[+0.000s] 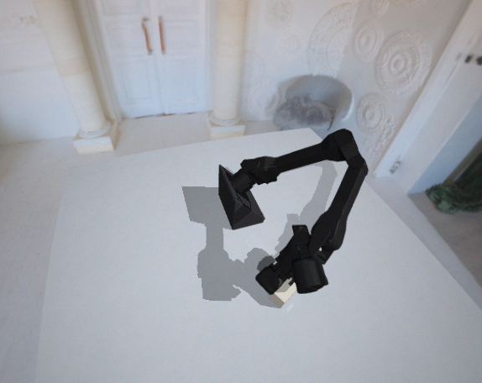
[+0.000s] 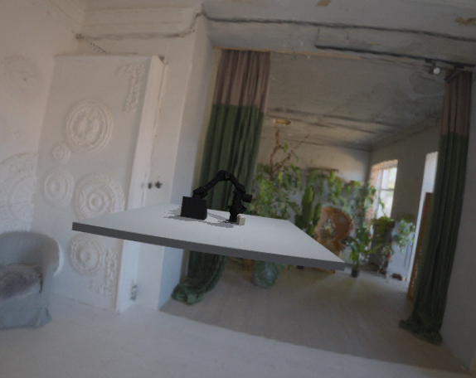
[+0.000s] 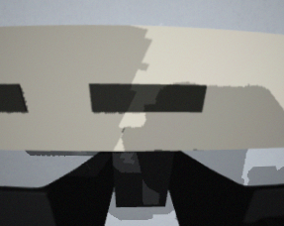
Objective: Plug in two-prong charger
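Wrist: smooth cream block (image 1: 281,296) (image 2: 241,220) (image 3: 55,59), rectangular slots (image 3: 148,98)

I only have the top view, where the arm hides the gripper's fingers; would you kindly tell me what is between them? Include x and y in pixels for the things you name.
Observer: The wrist view shows a dark block, which I take to be the charger (image 3: 141,190), between the fingers of the closed gripper (image 1: 285,282) (image 2: 235,220) (image 3: 140,148).

Operator: Thank you. Does the cream strip (image 1: 283,297) (image 2: 241,220) (image 3: 214,55) show any openings from there?

Observer: Yes, two dark slots in the wrist view: one whole (image 3: 146,99), and one cut off by the picture's left edge (image 3: 6,98).

Operator: Are the prongs in yet?

Observer: I cannot tell; no prongs show in the wrist view.
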Available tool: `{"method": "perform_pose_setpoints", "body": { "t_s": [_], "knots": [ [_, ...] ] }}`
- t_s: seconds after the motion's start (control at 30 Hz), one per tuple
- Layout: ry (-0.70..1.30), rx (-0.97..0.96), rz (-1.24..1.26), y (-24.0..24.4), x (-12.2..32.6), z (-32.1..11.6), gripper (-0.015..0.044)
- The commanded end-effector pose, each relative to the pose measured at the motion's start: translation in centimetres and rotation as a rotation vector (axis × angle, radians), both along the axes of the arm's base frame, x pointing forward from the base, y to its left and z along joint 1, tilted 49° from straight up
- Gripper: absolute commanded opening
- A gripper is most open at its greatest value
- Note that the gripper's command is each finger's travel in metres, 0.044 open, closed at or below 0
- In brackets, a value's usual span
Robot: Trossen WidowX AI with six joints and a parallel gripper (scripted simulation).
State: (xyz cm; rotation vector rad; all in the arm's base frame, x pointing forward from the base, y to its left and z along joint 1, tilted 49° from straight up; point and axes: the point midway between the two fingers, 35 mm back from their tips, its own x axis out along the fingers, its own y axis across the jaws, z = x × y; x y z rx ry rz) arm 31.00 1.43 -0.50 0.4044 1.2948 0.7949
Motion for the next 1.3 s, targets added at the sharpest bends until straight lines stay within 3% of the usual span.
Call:
{"method": "perform_pose_setpoints", "body": {
  "t_s": [0.0,1.27],
  "knots": [
    [-0.026,0.005,-0.009,-0.32,0.63,0.56,0.0000],
    [-0.026,0.005,-0.009,0.04,0.76,0.28,0.0000]
  ]
}}
